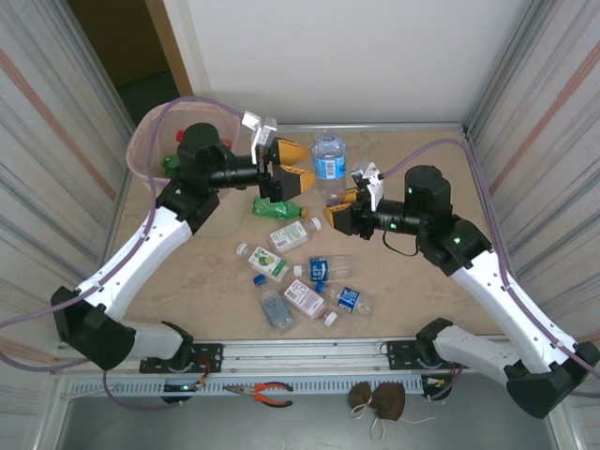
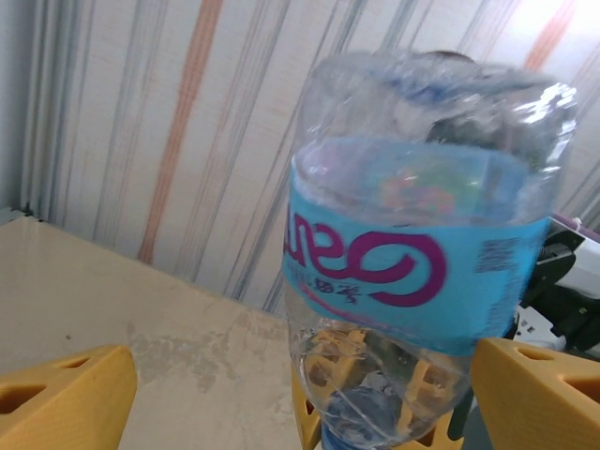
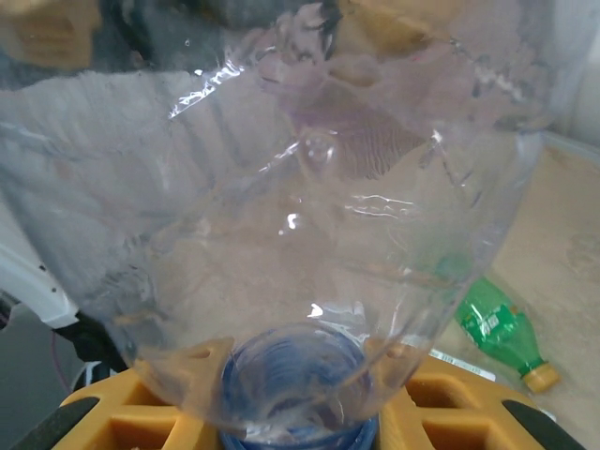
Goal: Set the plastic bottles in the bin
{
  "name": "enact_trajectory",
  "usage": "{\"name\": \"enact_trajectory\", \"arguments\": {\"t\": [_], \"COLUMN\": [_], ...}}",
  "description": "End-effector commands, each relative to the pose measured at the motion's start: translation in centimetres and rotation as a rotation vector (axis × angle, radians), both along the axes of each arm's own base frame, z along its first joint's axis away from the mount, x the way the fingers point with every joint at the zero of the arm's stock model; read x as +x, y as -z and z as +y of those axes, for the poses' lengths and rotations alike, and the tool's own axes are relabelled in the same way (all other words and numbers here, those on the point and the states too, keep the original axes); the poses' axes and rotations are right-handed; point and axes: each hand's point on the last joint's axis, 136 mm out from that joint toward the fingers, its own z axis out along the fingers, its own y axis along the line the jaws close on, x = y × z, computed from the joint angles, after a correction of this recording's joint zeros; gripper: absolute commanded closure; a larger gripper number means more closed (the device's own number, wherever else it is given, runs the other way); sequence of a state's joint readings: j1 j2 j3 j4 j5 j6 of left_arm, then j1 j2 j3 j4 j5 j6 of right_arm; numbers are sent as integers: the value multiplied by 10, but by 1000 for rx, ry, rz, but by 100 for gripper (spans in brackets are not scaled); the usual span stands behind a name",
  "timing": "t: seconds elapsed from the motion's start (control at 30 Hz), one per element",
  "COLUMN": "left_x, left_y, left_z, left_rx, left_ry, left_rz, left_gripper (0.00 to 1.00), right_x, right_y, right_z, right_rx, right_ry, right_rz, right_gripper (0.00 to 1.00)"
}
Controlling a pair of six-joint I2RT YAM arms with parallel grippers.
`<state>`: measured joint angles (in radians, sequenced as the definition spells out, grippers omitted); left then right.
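Leave the loose bottles (image 1: pixel 267 262), lying right of the bin (image 1: pixel 150 141), for now. Farther on, likely mid-handover: hold the blue-labelled bottle (image 1: pixel 328 159) firmly by its cap in the clamped right gripper (image 1: pixel 339 210), and steer the wide-spread left gripper (image 1: pixel 300 165), nearer the bin, without knocking it.

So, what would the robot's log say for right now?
left pincer: open | right pincer: shut on blue-label bottle, by cap | bin: far left corner

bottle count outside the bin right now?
8. A blue-label bottle cap-down in the right pincer; a green bottle lying mid-table; six bottles scattered nearer the arm bases. More may hide under the arms.
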<state>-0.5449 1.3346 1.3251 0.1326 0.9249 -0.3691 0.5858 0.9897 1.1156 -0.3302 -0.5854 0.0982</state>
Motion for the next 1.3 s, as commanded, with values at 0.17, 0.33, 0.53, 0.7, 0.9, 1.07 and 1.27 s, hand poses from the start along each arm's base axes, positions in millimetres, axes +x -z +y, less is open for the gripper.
{"name": "enact_trajectory", "arguments": {"t": [0.17, 0.33, 0.53, 0.7, 0.9, 1.07, 1.27], "left_x": [-41, -46, -52, -54, -55, -53, -39], "left_y": [-34, -39, -41, -42, -43, -46, -46], "left_z": [-20, -26, -32, -33, -33, -30, -21], "left_rx": [-33, -37, -42, -46, -50, -46, -15], "left_ry": [158, 183, 205, 209, 211, 170, 58], "left_rz": [-176, -191, -201, -206, -214, -226, -228], "left_gripper": [8, 11, 21, 29, 36, 38, 39], "right_x": [-19, -24, -20, -23, -23, -21, -23], "right_y": [-30, -36, -39, -45, -46, -45, -48], "right_z": [18, 17, 14, 8, 5, 2, -4], "right_rx": [41, 48, 44, 55, 53, 48, 47], "right_ry": [-130, -129, -85, -66, -47, -26, 5], "right_rz": [-92, -115, -129, -151, -150, -148, -152], "right_gripper": [100, 100, 100, 100, 99, 73, 45]}}
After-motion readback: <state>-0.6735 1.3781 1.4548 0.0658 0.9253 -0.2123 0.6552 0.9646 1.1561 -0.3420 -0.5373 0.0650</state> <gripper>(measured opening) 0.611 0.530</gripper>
